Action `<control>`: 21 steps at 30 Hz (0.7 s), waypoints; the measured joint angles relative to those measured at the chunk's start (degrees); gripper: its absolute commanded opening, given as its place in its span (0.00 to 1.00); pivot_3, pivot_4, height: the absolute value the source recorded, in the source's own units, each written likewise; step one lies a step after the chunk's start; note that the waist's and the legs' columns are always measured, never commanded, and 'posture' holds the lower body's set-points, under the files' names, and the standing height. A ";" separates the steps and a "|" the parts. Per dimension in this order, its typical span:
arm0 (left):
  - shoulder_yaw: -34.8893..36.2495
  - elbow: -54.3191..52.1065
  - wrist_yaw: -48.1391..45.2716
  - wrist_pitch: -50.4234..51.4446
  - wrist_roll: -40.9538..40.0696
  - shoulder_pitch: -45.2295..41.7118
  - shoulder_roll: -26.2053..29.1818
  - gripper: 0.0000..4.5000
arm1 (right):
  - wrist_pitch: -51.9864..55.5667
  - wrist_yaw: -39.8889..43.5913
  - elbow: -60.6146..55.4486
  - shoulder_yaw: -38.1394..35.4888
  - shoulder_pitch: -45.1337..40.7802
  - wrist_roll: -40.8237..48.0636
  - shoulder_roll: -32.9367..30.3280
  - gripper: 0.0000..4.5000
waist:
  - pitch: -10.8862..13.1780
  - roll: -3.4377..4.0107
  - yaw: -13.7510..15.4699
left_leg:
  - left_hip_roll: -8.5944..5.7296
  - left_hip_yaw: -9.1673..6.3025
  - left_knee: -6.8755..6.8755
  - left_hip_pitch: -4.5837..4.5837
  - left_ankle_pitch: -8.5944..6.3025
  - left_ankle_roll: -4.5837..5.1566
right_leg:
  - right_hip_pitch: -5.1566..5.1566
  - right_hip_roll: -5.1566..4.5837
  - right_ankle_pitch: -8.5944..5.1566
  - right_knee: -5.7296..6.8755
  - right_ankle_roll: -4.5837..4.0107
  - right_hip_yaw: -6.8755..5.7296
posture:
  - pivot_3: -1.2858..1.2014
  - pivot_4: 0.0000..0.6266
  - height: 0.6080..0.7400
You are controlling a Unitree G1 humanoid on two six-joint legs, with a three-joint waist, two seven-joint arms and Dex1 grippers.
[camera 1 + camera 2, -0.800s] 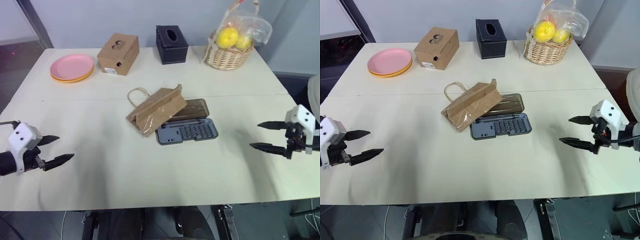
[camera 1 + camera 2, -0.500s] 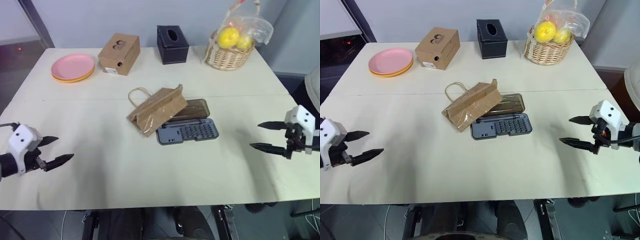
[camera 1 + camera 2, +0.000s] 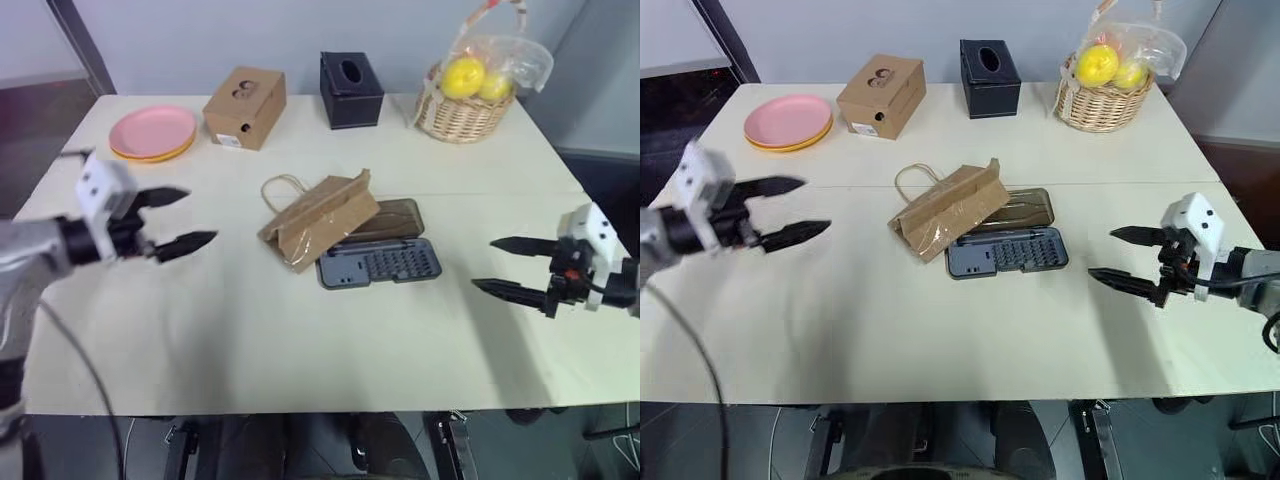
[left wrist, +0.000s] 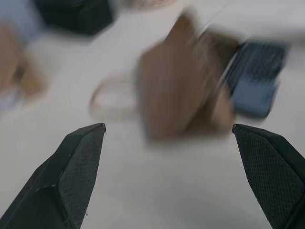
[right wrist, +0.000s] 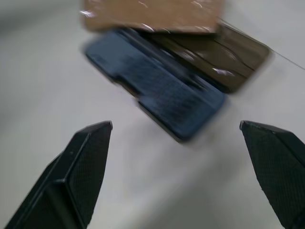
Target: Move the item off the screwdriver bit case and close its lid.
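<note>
Currently: paper bag (image 3: pixel 318 217) is draped over case (image 3: pixel 378 263), blocking lid (image 3: pixel 392 219) | left tool (image 3: pixel 172 219) open, empty | right tool (image 3: pixel 508 266) open, empty

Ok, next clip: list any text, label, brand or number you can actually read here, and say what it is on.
No text can be read in these pictures.
Cardboard box: a small white label low on its front side, print too small to read.
Screwdriver bit case: no readable marking; too small.
Paper bag, tissue box, pink plates, fruit basket: no lettering visible.
</note>
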 measured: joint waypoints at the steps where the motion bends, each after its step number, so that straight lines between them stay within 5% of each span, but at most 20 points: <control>1: -4.97 2.18 -0.45 -0.06 2.14 -4.83 -2.36 0.99 | 2.20 -1.69 -3.23 -1.43 0.98 1.96 0.54 1.00 | 0.00 0.00 -0.05 | -0.06 0.01 0.04 0.00 0.00 0.00 | 0.05 0.00 0.00 0.01 0.00 0.00 | 0.52 0.24 1.00; 8: -23.36 20.04 -1.09 -3.46 15.13 -25.01 -16.15 0.99 | 6.27 -9.56 -13.62 -5.63 8.05 5.18 4.73 1.00 | 0.02 -0.11 -0.03 | -0.14 0.06 0.13 -0.07 0.00 0.02 | 0.09 0.04 0.00 -0.07 0.02 -0.04 | 0.52 0.24 1.00; 16: -32.81 34.75 1.54 -4.77 27.08 -33.09 -25.74 0.99 | 6.35 -14.01 -17.56 -8.30 12.44 5.34 6.94 1.00 | 0.02 -0.10 -0.50 | -0.10 0.04 0.13 -0.06 -0.01 0.06 | 0.01 0.10 0.00 -0.05 0.03 0.07 | 0.52 0.24 1.00; 19: -36.33 38.39 1.28 -8.86 32.01 -33.22 -26.08 0.80 | 6.31 -15.24 -17.89 -8.85 12.34 6.06 7.41 1.00 | 0.02 -0.10 -0.36 | -0.09 0.03 0.13 -0.06 -0.01 0.06 | 0.00 0.10 0.00 -0.05 0.03 0.07 | 0.52 0.24 1.00; 21: -37.79 40.97 1.28 -10.53 34.59 -33.22 -26.10 0.59 | 6.32 -15.88 -17.90 -9.08 12.00 6.53 7.56 1.00 | 0.02 -0.11 -0.29 | -0.09 0.03 0.14 -0.07 -0.01 0.06 | 0.00 0.09 0.00 -0.05 0.03 0.07 | 0.52 0.24 1.00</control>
